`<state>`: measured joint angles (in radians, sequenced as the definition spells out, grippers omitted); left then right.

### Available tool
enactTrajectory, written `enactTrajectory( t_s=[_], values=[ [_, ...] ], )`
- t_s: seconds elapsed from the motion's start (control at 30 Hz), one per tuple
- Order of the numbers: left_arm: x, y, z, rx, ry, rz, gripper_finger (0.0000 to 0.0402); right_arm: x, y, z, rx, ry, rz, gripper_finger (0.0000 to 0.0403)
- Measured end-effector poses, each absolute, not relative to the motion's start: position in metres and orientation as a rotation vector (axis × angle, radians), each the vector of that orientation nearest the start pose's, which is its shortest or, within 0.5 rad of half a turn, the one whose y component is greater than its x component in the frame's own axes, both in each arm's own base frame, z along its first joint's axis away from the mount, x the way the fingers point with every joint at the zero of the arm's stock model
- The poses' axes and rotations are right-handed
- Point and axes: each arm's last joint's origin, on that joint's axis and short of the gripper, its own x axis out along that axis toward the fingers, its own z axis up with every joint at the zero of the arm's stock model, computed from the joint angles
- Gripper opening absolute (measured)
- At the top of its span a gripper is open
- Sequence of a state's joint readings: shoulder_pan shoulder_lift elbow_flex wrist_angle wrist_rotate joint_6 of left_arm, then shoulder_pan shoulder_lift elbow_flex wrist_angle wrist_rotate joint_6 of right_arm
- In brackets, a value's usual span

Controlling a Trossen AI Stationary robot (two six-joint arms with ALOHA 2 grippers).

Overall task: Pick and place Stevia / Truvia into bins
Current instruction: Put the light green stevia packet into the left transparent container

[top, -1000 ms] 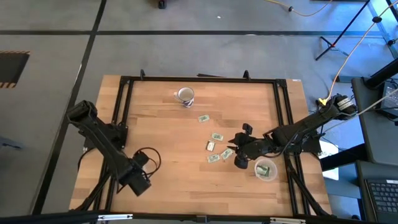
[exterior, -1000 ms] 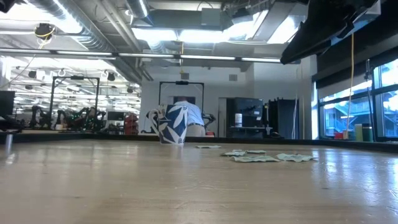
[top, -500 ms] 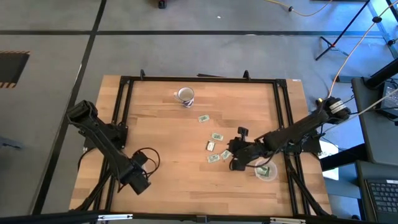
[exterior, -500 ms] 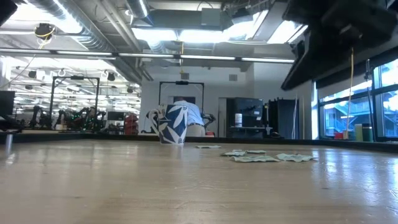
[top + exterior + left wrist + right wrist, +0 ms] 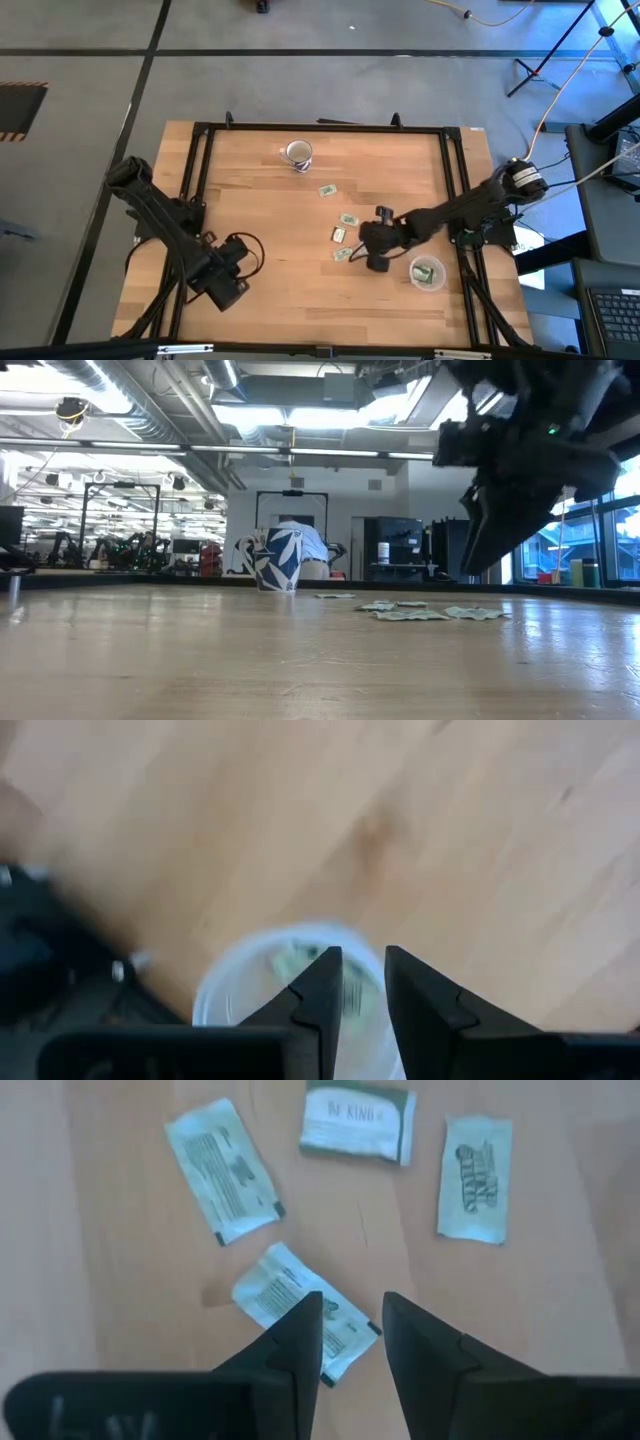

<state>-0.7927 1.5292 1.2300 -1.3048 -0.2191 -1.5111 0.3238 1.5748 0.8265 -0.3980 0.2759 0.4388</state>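
Several green-and-white Stevia packets lie flat on the wood right of centre (image 5: 343, 254), (image 5: 348, 219), (image 5: 327, 190). My right gripper (image 5: 369, 254) hovers open above them. In the right wrist view its fingers (image 5: 348, 1325) stand over one packet (image 5: 290, 1297), with three others beyond (image 5: 222, 1168). One clear bin (image 5: 427, 272) with packets inside stands to the right of that gripper. My left gripper (image 5: 226, 288) is open near the table's near-left edge, over the second clear bin (image 5: 245, 978), which also holds packets.
A white mug with a blue leaf pattern (image 5: 297, 152) (image 5: 278, 565) stands near the far edge, apart from the packets. A black frame rail (image 5: 320, 128) runs round the tabletop. Bare wood lies between the two arms (image 5: 290, 290).
My right gripper has turned above the scattered packets, and has come down into the low view. The packets on the table have stayed where they were.
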Motion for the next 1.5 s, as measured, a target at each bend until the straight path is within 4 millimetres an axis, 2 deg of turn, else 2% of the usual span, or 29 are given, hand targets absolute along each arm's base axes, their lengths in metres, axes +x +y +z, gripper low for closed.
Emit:
enactTrajectory(
  t_s=[0.17,0.37,0.6,0.83,1.0,1.07,1.3,1.5],
  values=[
    [0.192,-0.170,0.260,-0.452,1.252,0.656,0.0075,0.273,0.071,0.148,0.105,1.149,-0.153,0.0110],
    [0.199,-0.162,0.260,-0.413,1.271,0.630,0.0075,0.275,0.071,0.135,0.113,1.221,-0.094,0.0108],
    [0.209,-0.153,0.260,-0.383,1.279,0.603,0.0075,0.278,0.072,0.123,0.094,1.254,-0.109,0.0064],
    [0.220,-0.143,0.260,-0.333,1.245,0.558,0.0075,0.277,0.071,0.130,0.078,1.232,-0.084,0.0008],
    [0.240,-0.137,0.263,-0.252,1.131,0.457,0.0075,0.272,0.070,0.141,0.091,1.212,-0.070,0.0011],
    [0.249,-0.134,0.264,-0.162,1.081,0.390,0.0075,0.271,0.070,0.150,0.101,1.178,-0.064,0.0012],
    [0.289,-0.134,0.260,0.358,0.921,0.069,0.0075,0.267,0.069,0.175,0.134,1.073,-0.043,0.0007],
    [0.325,-0.135,0.243,0.693,0.775,-0.049,0.0075,0.274,0.075,0.194,0.223,0.924,0.098,0.0008]
  ],
)
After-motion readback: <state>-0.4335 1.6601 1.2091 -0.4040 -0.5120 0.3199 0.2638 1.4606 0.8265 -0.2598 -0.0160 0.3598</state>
